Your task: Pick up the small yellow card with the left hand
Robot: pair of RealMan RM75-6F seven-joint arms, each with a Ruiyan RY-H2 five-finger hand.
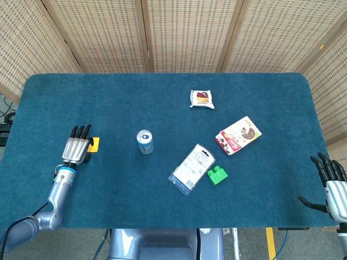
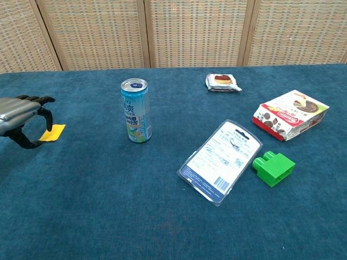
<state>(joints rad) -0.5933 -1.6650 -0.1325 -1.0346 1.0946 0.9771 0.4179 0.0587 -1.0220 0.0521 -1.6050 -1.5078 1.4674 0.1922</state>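
Note:
The small yellow card (image 1: pixel 94 144) (image 2: pixel 51 133) lies flat on the blue table at the left side. My left hand (image 1: pixel 77 145) (image 2: pixel 24 116) hovers just over its left edge, fingers apart and curved down, thumb below; it holds nothing. In the chest view its fingers partly cover the card's left edge. My right hand (image 1: pixel 331 184) hovers open by the table's front right corner, far from the card, seen only in the head view.
A blue-and-white drink can (image 1: pixel 145 142) (image 2: pixel 135 110) stands right of the card. Further right lie a clear blister pack (image 1: pixel 191 168), a green block (image 1: pixel 217 175), a red snack box (image 1: pixel 238 135) and a small wrapped pastry (image 1: pixel 201 98). Wicker screens stand behind the table.

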